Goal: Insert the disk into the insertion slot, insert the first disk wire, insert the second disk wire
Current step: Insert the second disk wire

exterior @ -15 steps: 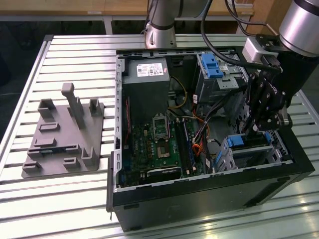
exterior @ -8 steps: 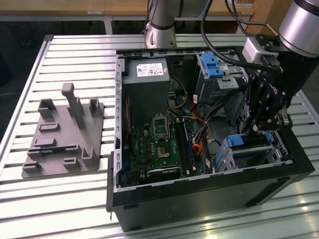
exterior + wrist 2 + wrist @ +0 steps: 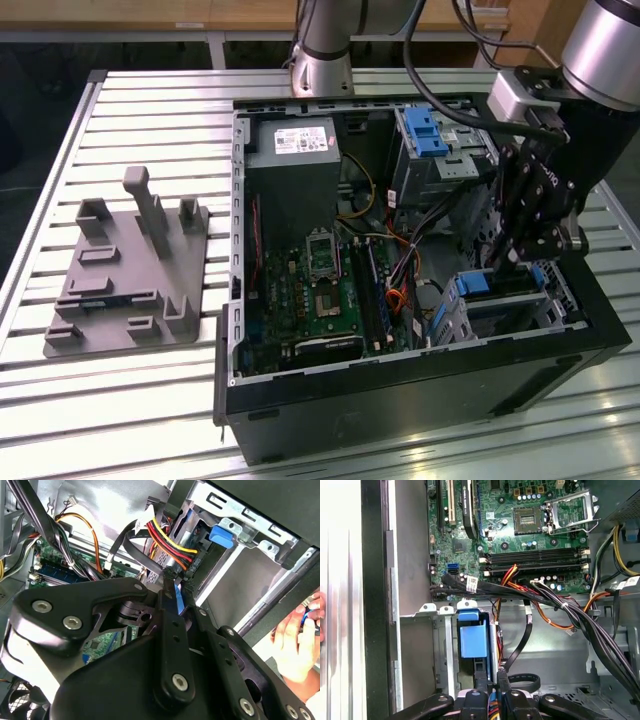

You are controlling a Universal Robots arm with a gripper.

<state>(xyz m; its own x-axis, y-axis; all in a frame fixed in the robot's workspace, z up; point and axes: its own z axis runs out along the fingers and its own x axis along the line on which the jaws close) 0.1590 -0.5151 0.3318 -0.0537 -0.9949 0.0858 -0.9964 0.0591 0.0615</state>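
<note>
The arm reaches down from the exterior view's upper right into an open computer case (image 3: 400, 385) lying on its side on a slatted metal table (image 3: 150, 100). Its black gripper (image 3: 527, 255) hangs nose-down at the corner of the case nearest the exterior view's right, just above a blue-trimmed drive bay.

In the first wrist view the gripper (image 3: 490, 680) has its two slim fingers (image 3: 480, 677) drawn in close together, with only a narrow gap between them. In the second wrist view the fingers (image 3: 169, 592) are pinched on a thin dark connector with a strip of blue showing beside it; I cannot tell for certain what this piece is, though it sits right at the bundle of red, yellow and black wires (image 3: 167, 542) running into the bay.

The disk (image 3: 472, 640) sits inside the insertion slot (image 3: 445, 650), its blue carrier face and tab showing just beyond the fingertips in the first wrist view. In the exterior view that same blue carrier (image 3: 478, 285) shows low in the grey cage, directly beside the gripper.

Further into the case lie the green motherboard (image 3: 315, 290) and a grey power supply (image 3: 292, 160). A taller cage with a blue latch (image 3: 425, 130) stands at the far side. A grey plastic fixture (image 3: 130, 265) rests on the table at the exterior view's left. A person's hand (image 3: 295, 640) shows outside the case wall in the second wrist view.
</note>
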